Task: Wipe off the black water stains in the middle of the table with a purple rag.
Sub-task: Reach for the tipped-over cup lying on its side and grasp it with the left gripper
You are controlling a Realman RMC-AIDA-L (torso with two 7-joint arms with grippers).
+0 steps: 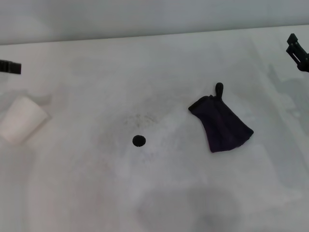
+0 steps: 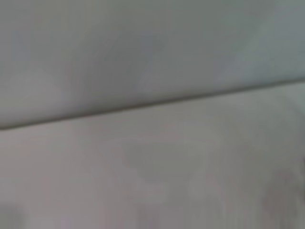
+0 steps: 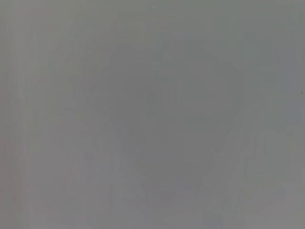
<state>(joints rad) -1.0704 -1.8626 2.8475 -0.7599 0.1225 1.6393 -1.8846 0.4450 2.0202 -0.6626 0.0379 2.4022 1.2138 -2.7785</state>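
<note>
Rag (image 1: 221,122) right of blot (image 1: 139,140), apart; grippers (image 1: 10,66) (image 1: 298,51) at table (image 1: 96,193) edges, jaws unclear.

Soft cloth purple rag (image 1: 221,123), matte table (image 1: 96,193)

A broad white matte desk (image 1: 87,193) fills almost the whole head view, its surface marked with faint grey smudges and speckles, densest around the middle. A soft, darker grey shadow lies on the near part of the surface. Along the far side, the desk's edge runs nearly straight across, rising slightly toward the right. Beyond it stands a plain pale grey wall (image 1: 145,17). The light is even and diffuse, casting only weak shadows.
</note>
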